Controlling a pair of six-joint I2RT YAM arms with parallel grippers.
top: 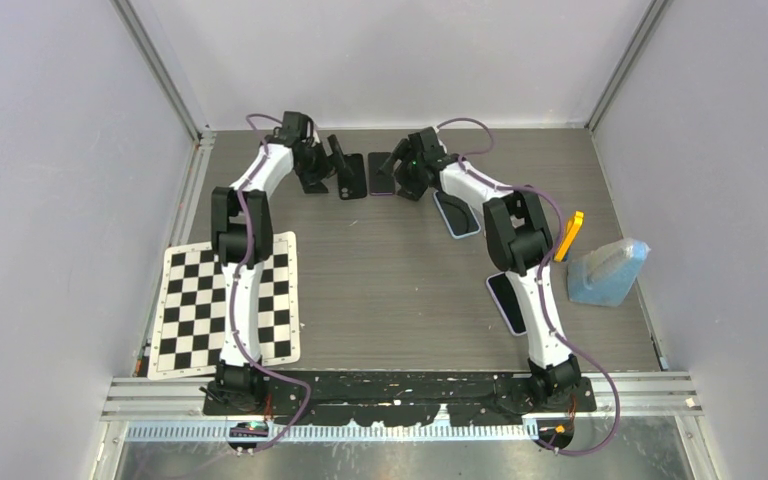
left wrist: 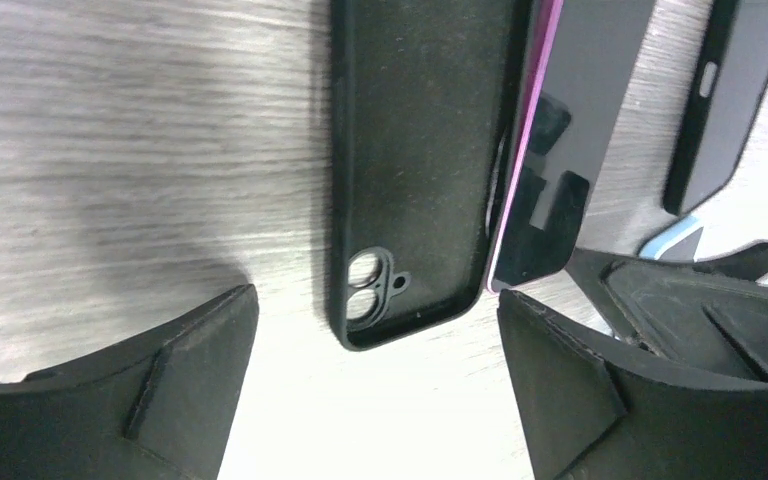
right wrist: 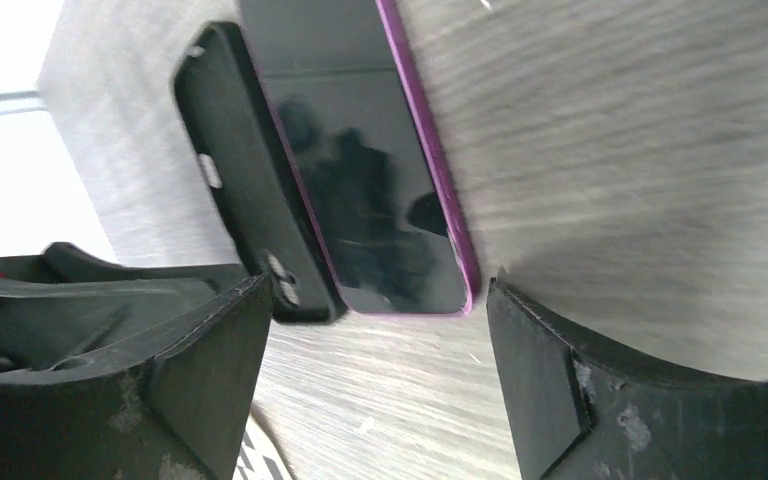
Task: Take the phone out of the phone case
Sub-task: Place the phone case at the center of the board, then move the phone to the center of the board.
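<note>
Toward the far middle of the tabletop, the purple-rimmed phone is lying flat close alongside the empty black phone case, their long axes running parallel, near to far. The left hand is hovering wide and empty over the case's camera-cutout end. The right hand is hanging equally wide and empty over the phone's end, leaving the left hand nearer the case.

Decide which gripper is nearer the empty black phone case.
Left. The left gripper hangs open directly over the case; the right gripper hangs open over the purple phone lying beside it.
</note>
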